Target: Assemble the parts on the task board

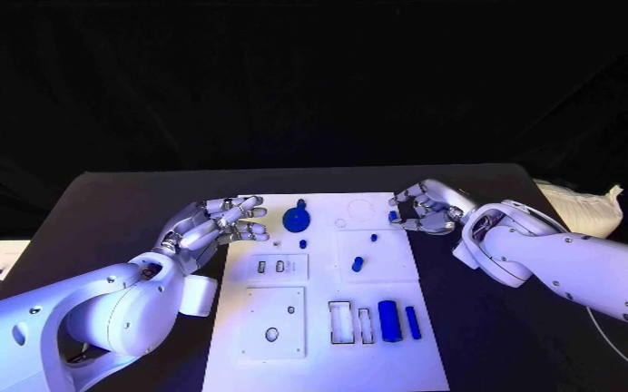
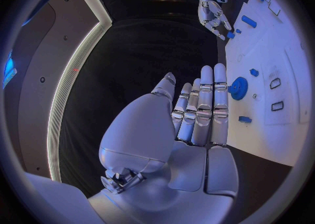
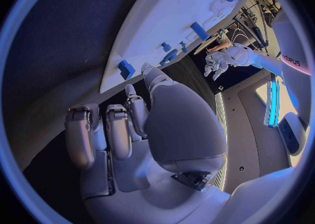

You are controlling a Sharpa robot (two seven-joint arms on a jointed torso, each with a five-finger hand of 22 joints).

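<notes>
Dark room, black table [image 1: 118,201] w/ the white task board [image 1: 328,319] in the middle. Right hand [image 1: 426,208] is at the board's far right edge, fingers curled by a small blue part [image 1: 393,216]; can't tell if it's pinching it. Left hand [image 1: 216,224] is flat, fingers together, holding nothing, by the far left edge near the round blue part [image 1: 297,220]. A bump could knock the small part off the board.

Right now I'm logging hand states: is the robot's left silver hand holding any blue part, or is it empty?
Empty. The left silver hand has its fingers stretched out, nothing between them, beside the white task board; the round blue part lies untouched.
</notes>
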